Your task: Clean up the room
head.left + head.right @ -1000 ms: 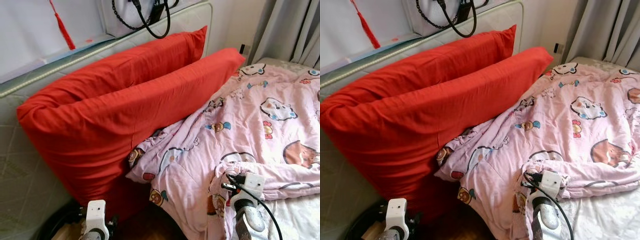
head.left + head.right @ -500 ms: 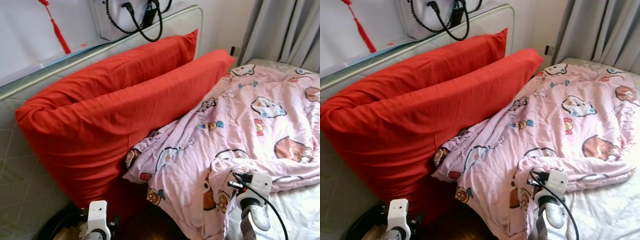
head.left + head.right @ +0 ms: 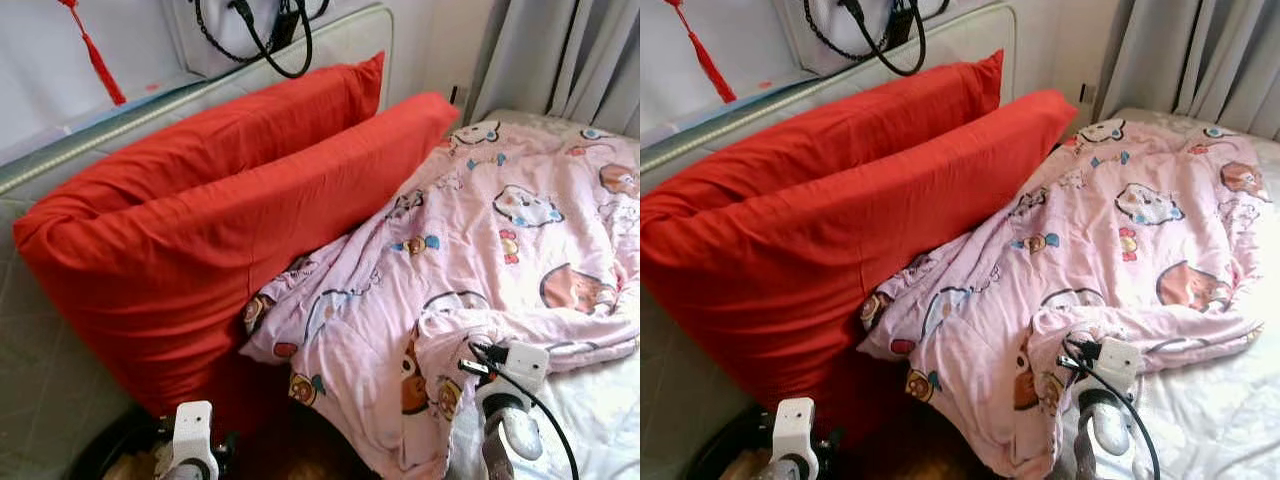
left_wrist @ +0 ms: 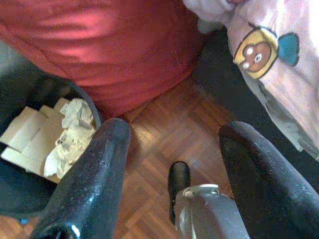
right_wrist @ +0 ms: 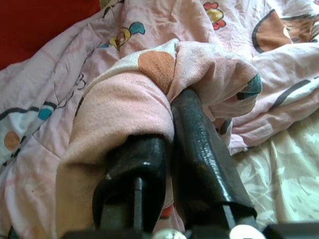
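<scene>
No brand or lettering can be read anywhere; the pink quilt [image 3: 500,230] carries only cartoon animal prints. It lies crumpled across the bed, its left edge tucked against one big folded red cushion [image 3: 220,230] that leans on the padded grey headboard [image 3: 40,380] at the left. Near the right corner, the right gripper [image 5: 172,124] has its two black fingers [image 5: 199,144] pressed close together on a bunched fold of that quilt, fabric wrapped over and around one finger so the tips are buried and hard to make out. Beyond the quilt, a strip of white patterned sheet [image 3: 1210,420] shows at the near right, and grey curtains [image 3: 570,60] hang in the far right corner. Black cables [image 3: 265,35] loop down on the wall above the headboard, with a red tassel [image 3: 95,55] further left, its top cut off. Down at the near left, the left gripper [image 4: 172,144] hangs with fingers spread wide and nothing between them, above wooden parquet floor [image 4: 164,129]. Beside it sits a dark bin [image 4: 30,99] holding crumpled paper and card, its rim partly cut off.
</scene>
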Controlling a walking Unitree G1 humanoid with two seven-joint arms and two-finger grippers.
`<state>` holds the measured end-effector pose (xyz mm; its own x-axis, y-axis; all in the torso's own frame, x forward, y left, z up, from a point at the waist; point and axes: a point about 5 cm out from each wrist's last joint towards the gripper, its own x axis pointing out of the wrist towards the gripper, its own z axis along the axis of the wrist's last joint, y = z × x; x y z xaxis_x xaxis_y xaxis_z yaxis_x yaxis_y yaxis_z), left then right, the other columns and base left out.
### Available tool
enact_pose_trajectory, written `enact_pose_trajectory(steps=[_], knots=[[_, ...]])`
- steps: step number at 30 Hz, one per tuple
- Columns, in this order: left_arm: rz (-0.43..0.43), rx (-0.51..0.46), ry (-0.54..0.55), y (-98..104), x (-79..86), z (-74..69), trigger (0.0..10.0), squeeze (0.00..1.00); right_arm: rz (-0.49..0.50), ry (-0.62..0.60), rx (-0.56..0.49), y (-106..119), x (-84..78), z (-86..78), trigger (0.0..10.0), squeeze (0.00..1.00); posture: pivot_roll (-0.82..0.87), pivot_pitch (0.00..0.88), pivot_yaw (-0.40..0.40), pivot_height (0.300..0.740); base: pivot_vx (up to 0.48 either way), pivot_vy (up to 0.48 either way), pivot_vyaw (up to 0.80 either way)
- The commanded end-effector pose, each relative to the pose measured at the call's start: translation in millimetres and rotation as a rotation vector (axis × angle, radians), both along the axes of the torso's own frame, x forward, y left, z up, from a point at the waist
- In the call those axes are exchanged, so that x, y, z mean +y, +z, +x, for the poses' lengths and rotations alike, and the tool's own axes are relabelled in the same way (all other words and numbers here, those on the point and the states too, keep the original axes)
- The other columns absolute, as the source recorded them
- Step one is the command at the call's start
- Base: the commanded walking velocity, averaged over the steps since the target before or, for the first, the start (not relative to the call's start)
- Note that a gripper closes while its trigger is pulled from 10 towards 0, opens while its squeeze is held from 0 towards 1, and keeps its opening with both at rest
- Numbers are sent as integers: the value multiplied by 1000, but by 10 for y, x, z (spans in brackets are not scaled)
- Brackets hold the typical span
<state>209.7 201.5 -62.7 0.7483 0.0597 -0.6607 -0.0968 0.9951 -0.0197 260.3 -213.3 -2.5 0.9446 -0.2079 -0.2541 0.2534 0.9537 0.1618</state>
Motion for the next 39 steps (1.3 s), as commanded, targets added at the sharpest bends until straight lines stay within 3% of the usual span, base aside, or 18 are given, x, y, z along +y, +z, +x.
enact_pose_trajectory(steps=[1,10,23,32,39], knots=[[9,50,5,-57,42,-94,10000,0,2,-7,-15,10,8,-5,10000,0,58,61,70,740,-292,0,0],[9,66,7,-84,37,-139,10000,0,-19,-43,-27,47,-70,10,10000,0,58,44,71,740,-290,0,0],[12,73,12,-88,83,-160,10000,0,-259,-159,-129,313,-293,67,10000,0,62,56,70,740,-292,0,0],[14,71,12,-82,91,-152,10000,0,-427,-315,-291,774,-597,171,10000,0,58,63,72,740,-251,0,0],[15,72,13,-78,98,-145,10000,0,-581,-329,-402,1112,-701,198,10000,0,57,64,72,740,0,0,0]])
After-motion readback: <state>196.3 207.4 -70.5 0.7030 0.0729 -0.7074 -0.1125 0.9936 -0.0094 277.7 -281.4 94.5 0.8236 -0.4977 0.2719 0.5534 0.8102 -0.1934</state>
